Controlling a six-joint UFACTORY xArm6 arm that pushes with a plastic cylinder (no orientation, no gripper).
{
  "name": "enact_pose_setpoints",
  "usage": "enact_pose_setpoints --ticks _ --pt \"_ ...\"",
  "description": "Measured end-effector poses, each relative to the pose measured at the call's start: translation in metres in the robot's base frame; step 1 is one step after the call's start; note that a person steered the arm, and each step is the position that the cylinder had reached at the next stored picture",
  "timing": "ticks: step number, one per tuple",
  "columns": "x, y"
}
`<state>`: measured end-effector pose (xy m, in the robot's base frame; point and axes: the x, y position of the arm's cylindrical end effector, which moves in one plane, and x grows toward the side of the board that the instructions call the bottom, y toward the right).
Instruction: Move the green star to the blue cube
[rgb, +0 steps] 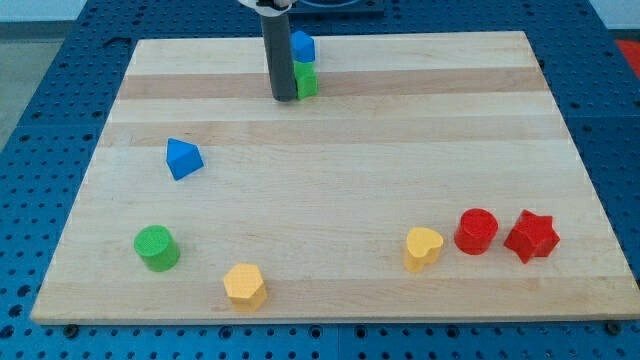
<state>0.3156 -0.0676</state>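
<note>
Standing near the view's top edge of the counter (330, 130), the tool is a plain dark rod with nothing to spread or pinch, and its tip (284, 98) rests just left of the green star (307, 80), apparently touching it. The rod hides part of the star, so its shape is hard to confirm. The blue cube (302, 45) sits directly above the star in the view, seemingly touching it. The star lies to the tip's right and slightly up, so any remaining push would likely run toward the view's right.
</note>
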Motion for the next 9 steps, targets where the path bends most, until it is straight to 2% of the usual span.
enact_pose_setpoints --ticks 1,2,3,6,7,9 --pt "0.020 0.000" --pt "0.041 0.025" --pt "0.036 0.051" --pt "-0.033 0.051" --pt "-0.028 0.051" --pt "0.017 0.042"
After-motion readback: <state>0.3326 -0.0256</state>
